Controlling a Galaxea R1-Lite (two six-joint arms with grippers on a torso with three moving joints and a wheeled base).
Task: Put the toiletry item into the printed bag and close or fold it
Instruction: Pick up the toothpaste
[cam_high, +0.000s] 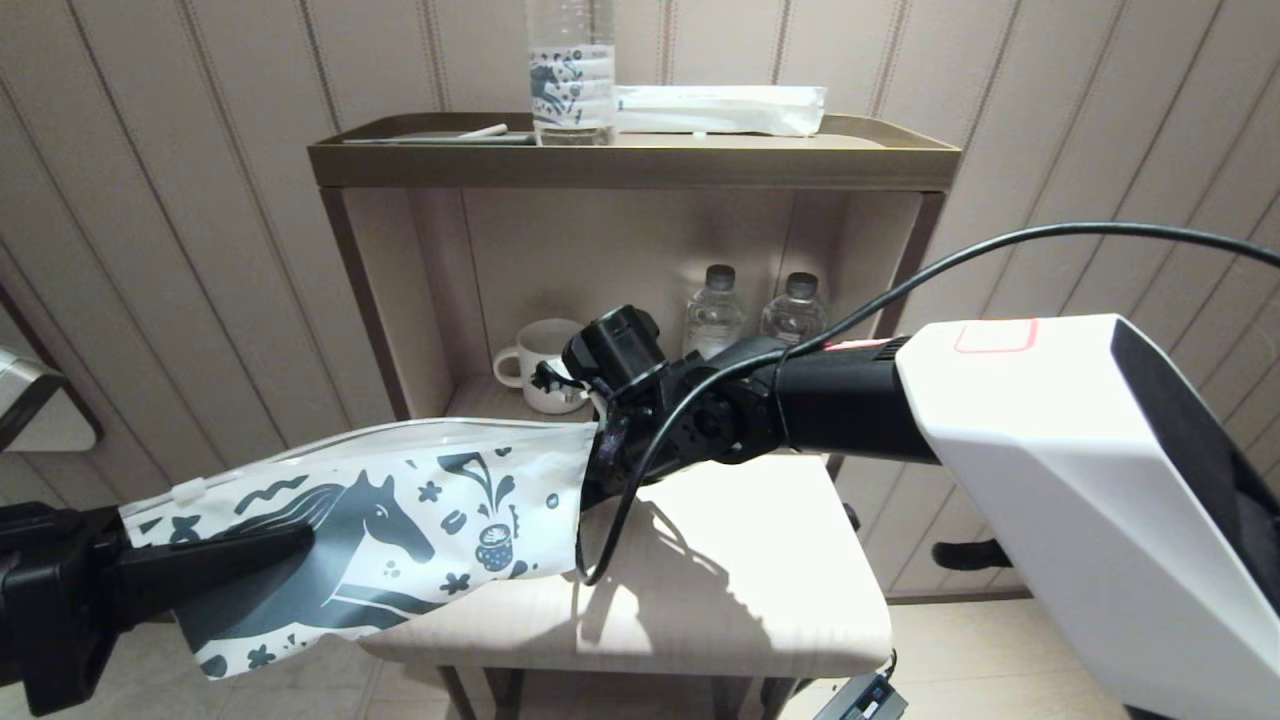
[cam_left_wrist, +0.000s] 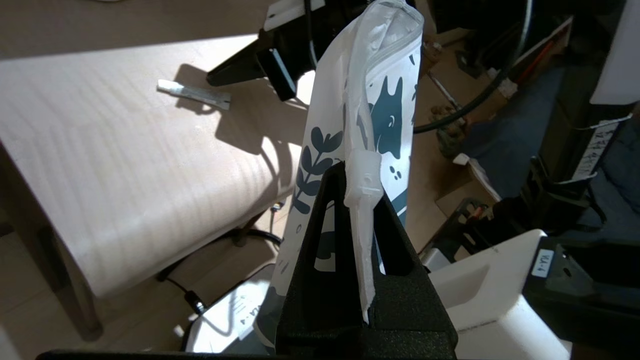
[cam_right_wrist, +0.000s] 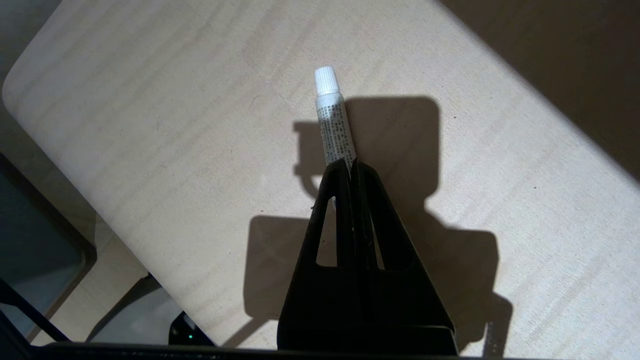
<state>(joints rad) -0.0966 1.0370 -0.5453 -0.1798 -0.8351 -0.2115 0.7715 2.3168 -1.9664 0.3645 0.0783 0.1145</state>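
Note:
The printed bag (cam_high: 400, 520) is white with a dark teal horse and is stretched sideways over the left edge of the pale table (cam_high: 740, 570). My left gripper (cam_left_wrist: 357, 172) is shut on its zip edge just behind the white slider (cam_left_wrist: 364, 175); in the head view it sits low at the left (cam_high: 290, 545). The bag's far end reaches my right gripper (cam_high: 605, 455). The toiletry item (cam_right_wrist: 334, 120), a slim white capped tube, lies flat on the table (cam_left_wrist: 195, 94). My right gripper (cam_right_wrist: 352, 162) hovers shut over its tail end. The bag hides the tube in the head view.
A shelf unit (cam_high: 630, 160) stands behind the table. On top are a clear horse-print bottle (cam_high: 570, 80), a long white packet (cam_high: 720, 108) and a thin white stick (cam_high: 485, 130). Inside are a mug (cam_high: 545, 365) and two water bottles (cam_high: 715, 310). A cable (cam_high: 620, 520) hangs from the right arm.

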